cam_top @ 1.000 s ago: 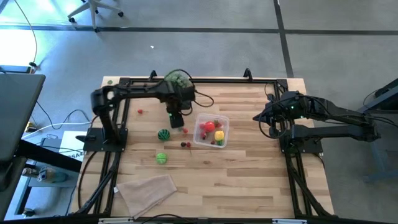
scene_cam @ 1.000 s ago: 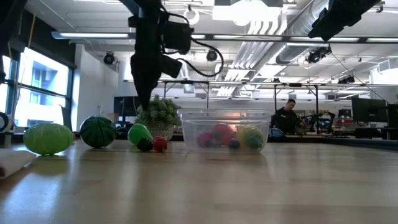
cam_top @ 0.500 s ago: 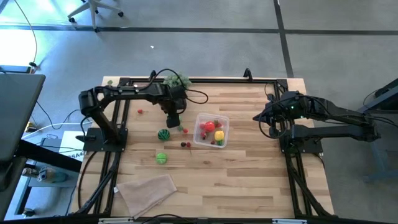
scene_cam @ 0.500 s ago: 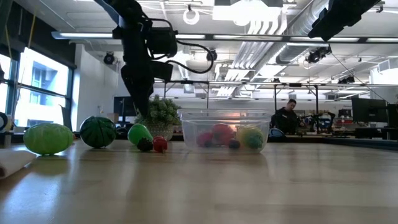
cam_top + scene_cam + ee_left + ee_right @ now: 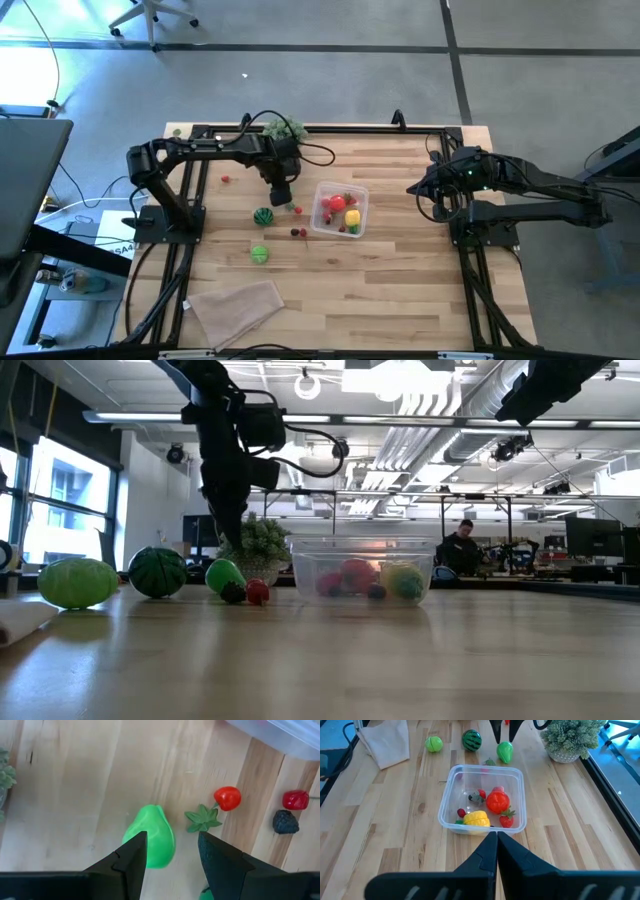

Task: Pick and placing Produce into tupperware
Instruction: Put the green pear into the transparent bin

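1. I am looking down on the pale wooden slatted table [image 5: 400, 290], framed by a black rail, with both dark arms reaching in from its two ends
2. My left gripper [image 5: 170, 851] hangs over the table's far-left part, just beside the container; its two dark fingers [image 5: 131, 855] are spread with a clear gap, above a bright green pear-shaped toy fruit [image 5: 150, 841] that lies on the wood
3. My right gripper [image 5: 492, 851] waits at the table's right end, well apart from the produce, its fingers pressed together on nothing
4. A beige folded cloth [image 5: 237, 305] lies near the front-left corner
5. A bushy grey-green plant in a small white pot [image 5: 570, 737] stands at the far edge, behind the left gripper
6. The small clear plastic rectangular tupperware with rounded corners [image 5: 447, 802] sits near the table's middle; inside it lie a red tomato-like piece [image 5: 497, 801], a yellow piece [image 5: 476, 818], a strawberry [image 5: 507, 821] and smaller bits
7. A dark green striped melon ball [image 5: 263, 215] and a light green ball [image 5: 259, 253] rest left of the tupperware
8. Beside the pear lie a small red berry with a green leafy top [image 5: 227, 798], another red berry [image 5: 295, 799] and a dark berry [image 5: 285, 821]
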Action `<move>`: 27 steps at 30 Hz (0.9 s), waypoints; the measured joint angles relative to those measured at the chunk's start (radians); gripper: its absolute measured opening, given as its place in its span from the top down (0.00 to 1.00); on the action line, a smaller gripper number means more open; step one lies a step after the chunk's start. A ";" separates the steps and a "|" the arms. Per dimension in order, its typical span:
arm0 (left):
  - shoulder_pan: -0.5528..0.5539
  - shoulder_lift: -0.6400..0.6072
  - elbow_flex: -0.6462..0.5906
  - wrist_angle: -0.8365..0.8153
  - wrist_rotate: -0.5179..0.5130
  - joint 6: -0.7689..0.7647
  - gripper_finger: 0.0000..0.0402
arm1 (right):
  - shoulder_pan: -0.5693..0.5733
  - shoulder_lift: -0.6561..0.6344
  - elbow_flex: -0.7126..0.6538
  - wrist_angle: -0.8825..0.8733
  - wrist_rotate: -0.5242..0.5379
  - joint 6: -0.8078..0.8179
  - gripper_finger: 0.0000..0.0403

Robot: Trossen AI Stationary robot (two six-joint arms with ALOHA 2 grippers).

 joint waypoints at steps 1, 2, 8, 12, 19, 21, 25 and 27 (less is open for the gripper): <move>0.000 0.000 0.000 0.000 0.000 -0.002 0.59 | 0.000 0.000 0.000 0.000 0.000 0.000 1.00; -0.001 0.000 0.000 0.000 0.000 -0.002 0.59 | 0.000 0.000 0.000 0.000 0.000 0.000 1.00; 0.000 0.001 0.000 0.004 0.004 -0.002 0.59 | 0.000 0.000 0.000 0.000 0.000 0.000 1.00; -0.001 0.001 0.000 -0.003 0.013 0.001 0.59 | 0.000 0.000 0.000 0.000 0.000 0.000 1.00; 0.000 0.001 -0.024 -0.002 -0.027 -0.004 0.45 | 0.000 0.000 0.000 0.000 0.000 0.000 1.00; 0.000 0.002 -0.032 -0.002 -0.041 0.000 0.40 | 0.000 0.000 0.000 0.000 0.000 0.000 1.00; 0.006 0.002 -0.044 0.005 -0.060 0.040 0.32 | 0.000 0.000 0.000 0.000 0.000 0.000 1.00; 0.006 0.002 -0.060 0.025 -0.061 0.064 0.30 | 0.000 0.000 0.000 0.000 0.000 0.000 1.00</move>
